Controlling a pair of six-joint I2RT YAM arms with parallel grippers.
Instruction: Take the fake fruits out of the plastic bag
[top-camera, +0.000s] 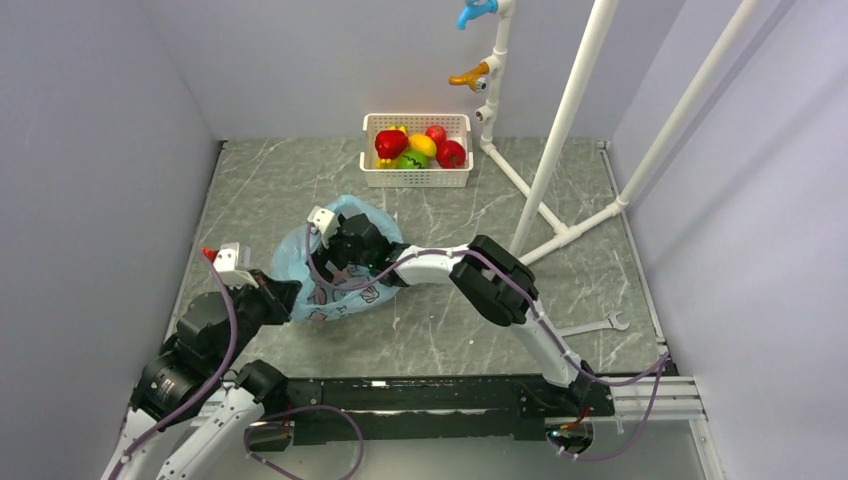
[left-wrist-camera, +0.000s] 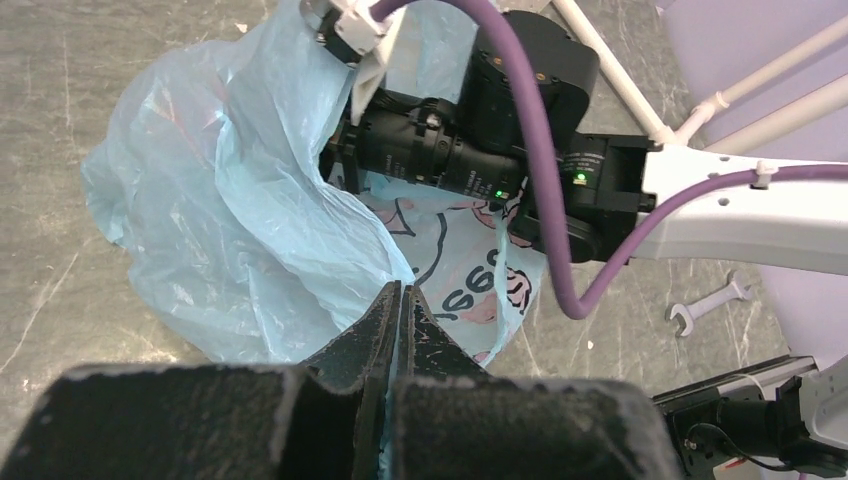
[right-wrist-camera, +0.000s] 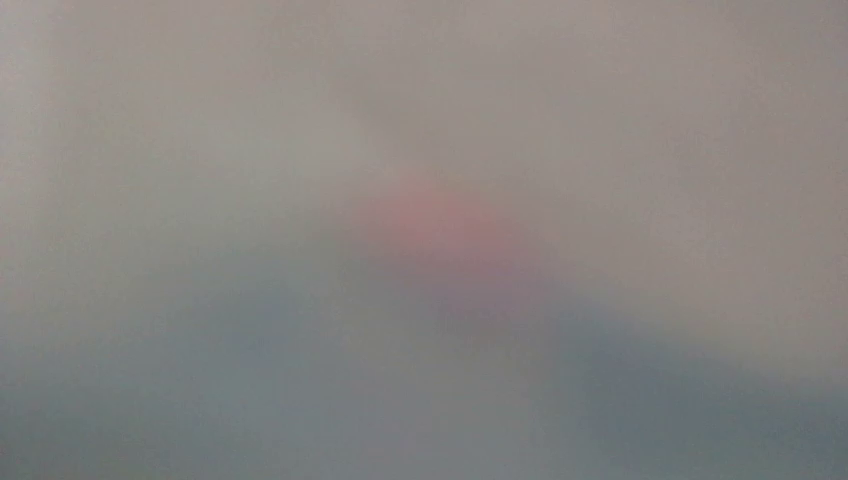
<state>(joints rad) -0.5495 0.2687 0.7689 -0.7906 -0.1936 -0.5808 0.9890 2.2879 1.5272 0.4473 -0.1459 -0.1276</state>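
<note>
Closest to the lens, the left gripper (left-wrist-camera: 398, 305) has its two black fingers (left-wrist-camera: 365, 335) pressed together on a fold of the plastic bag (left-wrist-camera: 220, 200), pinching the thin light-blue film at its near edge. From that pinch the bag hangs down crumpled and half open, its printed side with dark letters and pink figures facing the right arm. The right gripper (left-wrist-camera: 375, 145) reaches into the bag's mouth from the far side; its fingertips are hidden behind the film, so I cannot tell how its jaws stand, and its own wrist camera gives only a grey blur with a pinkish patch. In the overhead view the bag lies on the grey marbled table (top-camera: 440, 330), left of centre. The fake fruits (top-camera: 420, 147) sit well apart from it in a white basket (top-camera: 415, 181) at the far edge: a red pepper-shaped piece (top-camera: 390, 143), a yellow oval (top-camera: 423, 146) and a red round one (top-camera: 451, 154), beside a green fruit (top-camera: 410, 160). A wrench (top-camera: 598, 325) lies near the right arm's base.
</note>
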